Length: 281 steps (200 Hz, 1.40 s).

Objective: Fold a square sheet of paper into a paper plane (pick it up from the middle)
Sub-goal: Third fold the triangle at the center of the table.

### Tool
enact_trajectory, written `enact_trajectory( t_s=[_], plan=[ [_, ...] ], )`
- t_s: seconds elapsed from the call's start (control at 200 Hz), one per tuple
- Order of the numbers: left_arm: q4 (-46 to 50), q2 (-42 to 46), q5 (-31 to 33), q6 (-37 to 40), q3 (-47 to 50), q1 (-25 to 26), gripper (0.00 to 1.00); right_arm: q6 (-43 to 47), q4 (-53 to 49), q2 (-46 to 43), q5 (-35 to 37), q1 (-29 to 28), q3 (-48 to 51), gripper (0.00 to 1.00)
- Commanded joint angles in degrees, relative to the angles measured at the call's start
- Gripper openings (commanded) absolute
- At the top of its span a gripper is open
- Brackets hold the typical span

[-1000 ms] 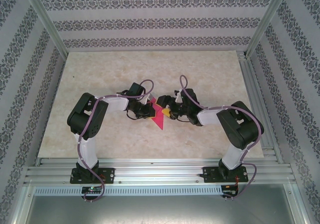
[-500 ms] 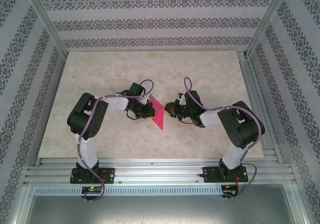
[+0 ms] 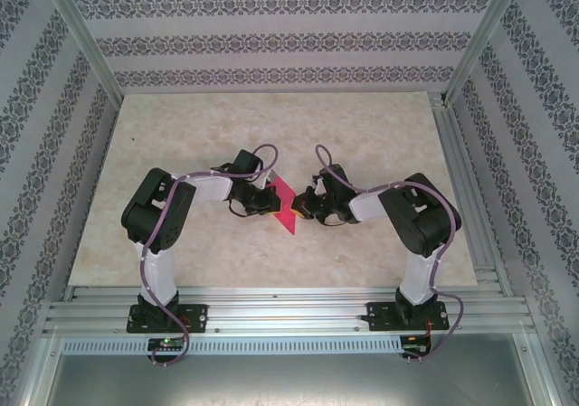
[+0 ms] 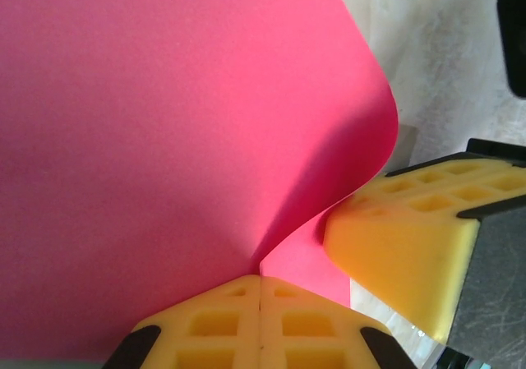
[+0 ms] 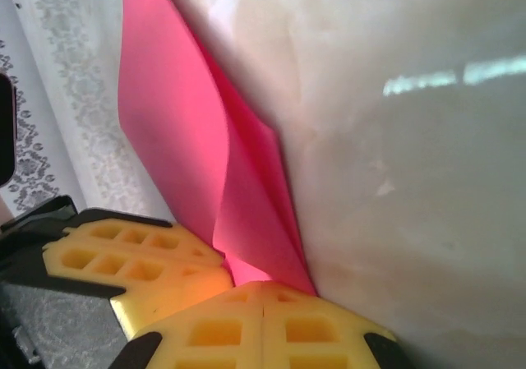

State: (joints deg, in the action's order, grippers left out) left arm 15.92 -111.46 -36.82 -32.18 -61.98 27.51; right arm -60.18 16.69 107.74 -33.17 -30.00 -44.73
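While both arms met over the middle of the desk [image 3: 380,135], the square sheet of paper [image 3: 287,205] stood between them, tilted up on edge. Whether its lower edge touched the desk could not be told. The left end effector [image 4: 260,291], at the sheet's 9 o'clock in the overhead view, was clenched on the paper with its pads pressed together. The right end effector [image 5: 263,297], at 3 o'clock, was likewise clamped on it, two layers meeting at the pinch. The sheet bowed in a soft curl rather than a sharp crease. By my judgement the task was early: the pick-up was done and a first fold at most begun. The pressed creases, nose and wings were all left.
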Motion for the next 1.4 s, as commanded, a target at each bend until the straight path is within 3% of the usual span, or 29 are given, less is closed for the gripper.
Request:
enact_trajectory(
  t_s=[0.0,0.245,0.505,0.859,1.054,1.244,1.399],
  plan=[
    [1.94,-0.97,1.76,0.19,0.79,-0.41,0.02,3.07,-4.27,0.12,1.05,-0.39,-1.32,0.0],
    [2.4,-0.7,2.35,0.28,0.58,-0.4,0.02,4.36,-5.69,-5.88,-0.73,2.0,-3.32,0.04],
    [2.52,-0.51,2.63,0.29,0.83,-0.43,0.01,2.88,-2.29,0.59,-4.53,3.02,-6.47,0.03],
    [2.86,-0.19,2.68,0.37,1.08,-0.39,0.01,4.91,-2.98,5.12,-3.07,4.07,-7.13,0.04],
    [3.59,0.28,3.62,0.81,1.59,-0.44,0.01,6.43,-5.48,0.27,-5.24,5.21,-8.55,0.08],
    [2.64,0.19,3.25,0.16,1.58,-0.44,0.01,6.84,-7.09,-6.99,-4.88,4.05,-3.4,0.1],
    [2.53,0.33,3.09,-0.16,1.79,-0.38,0.01,6.46,-6.54,-8.01,-5.9,1.93,-0.4,0.1]
  ],
)
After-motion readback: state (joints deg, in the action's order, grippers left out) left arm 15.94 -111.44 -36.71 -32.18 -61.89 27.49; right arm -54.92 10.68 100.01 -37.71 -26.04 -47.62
